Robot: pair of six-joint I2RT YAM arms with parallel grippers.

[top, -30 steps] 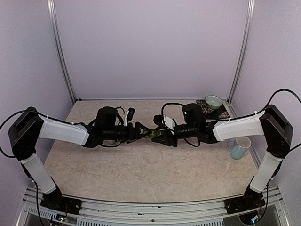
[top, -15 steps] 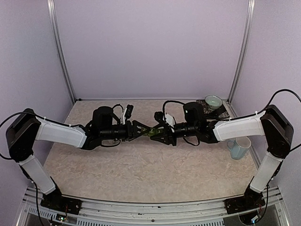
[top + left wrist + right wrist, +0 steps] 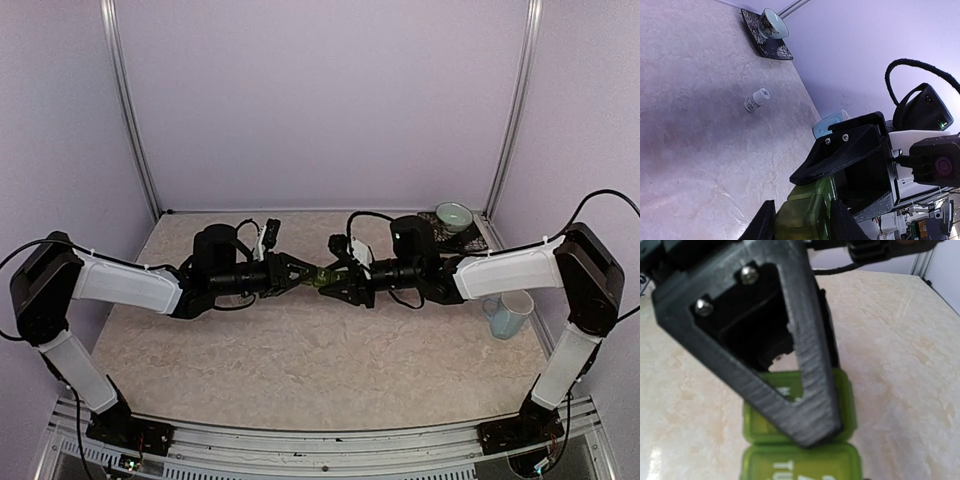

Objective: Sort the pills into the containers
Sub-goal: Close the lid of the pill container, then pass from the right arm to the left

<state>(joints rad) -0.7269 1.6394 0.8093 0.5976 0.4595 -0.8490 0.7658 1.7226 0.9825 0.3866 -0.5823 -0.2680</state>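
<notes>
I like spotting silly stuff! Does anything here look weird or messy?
Nothing looks spilled or broken. The one funny thing is the green container: it seems to hang above the table, pinched from both ends at once by the left gripper and the right gripper.

Containers (image 3: 318, 279) over mid-table (image 3: 320, 350), left gripper (image 3: 300, 274) on its left end, right gripper (image 3: 335, 283) on its right end. Bowl (image 3: 453, 216) on saucer (image 3: 478, 240), far right corner. Mug (image 3: 508, 314) at right edge, nearer than the saucer. Small bottle (image 3: 756, 100) upright on the table, apart from the saucer.
</notes>
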